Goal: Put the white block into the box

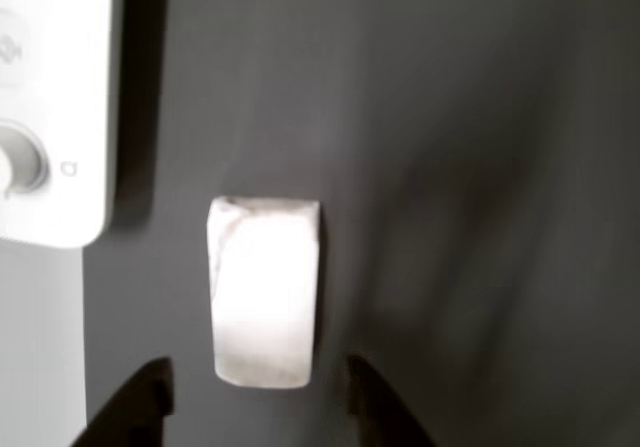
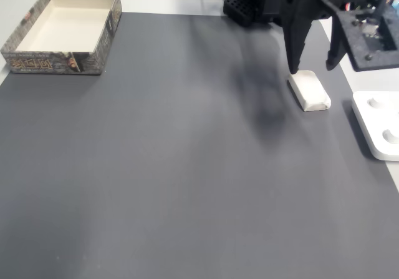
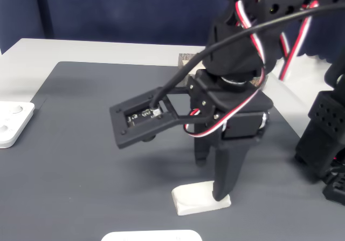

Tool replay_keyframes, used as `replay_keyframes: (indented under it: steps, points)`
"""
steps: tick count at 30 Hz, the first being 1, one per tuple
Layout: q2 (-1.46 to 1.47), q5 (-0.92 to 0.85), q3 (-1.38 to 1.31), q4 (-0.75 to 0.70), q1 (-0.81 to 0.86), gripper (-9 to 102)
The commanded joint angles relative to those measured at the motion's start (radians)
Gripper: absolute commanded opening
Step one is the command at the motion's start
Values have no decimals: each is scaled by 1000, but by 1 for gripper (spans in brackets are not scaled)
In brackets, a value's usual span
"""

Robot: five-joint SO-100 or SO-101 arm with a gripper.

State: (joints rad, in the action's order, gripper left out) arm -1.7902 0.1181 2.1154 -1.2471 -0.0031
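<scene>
A white knobbed panel (image 2: 377, 124) is seen at the tabletop's (image 2: 187, 166) right edge, just beside the block (image 2: 308, 90). The box (image 2: 62, 30) sits at the far-left corner. The pincer (image 2: 311, 63) is held wide, pointing down, straddling the block's far end.

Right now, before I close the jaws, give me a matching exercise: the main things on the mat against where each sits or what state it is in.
Things:
1. small white oblong block
2. square patterned cardboard box
3. black two-finger gripper
4. white knobbed panel

Places or states:
A. far left corner of the dark mat, in the fixed view with the box
B. open, fingers straddling the block's end
C. lying flat on the mat
D. off the mat's right edge in the same view

Pairs: 1-C, 2-A, 3-B, 4-D
</scene>
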Motion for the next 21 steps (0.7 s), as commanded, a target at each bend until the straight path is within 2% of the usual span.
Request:
replay_keyframes:
  steps: [1, 21]
  points:
    - [17, 14, -72, 11, 9, 26]
    - [137, 12, -69, 94, -28, 29]
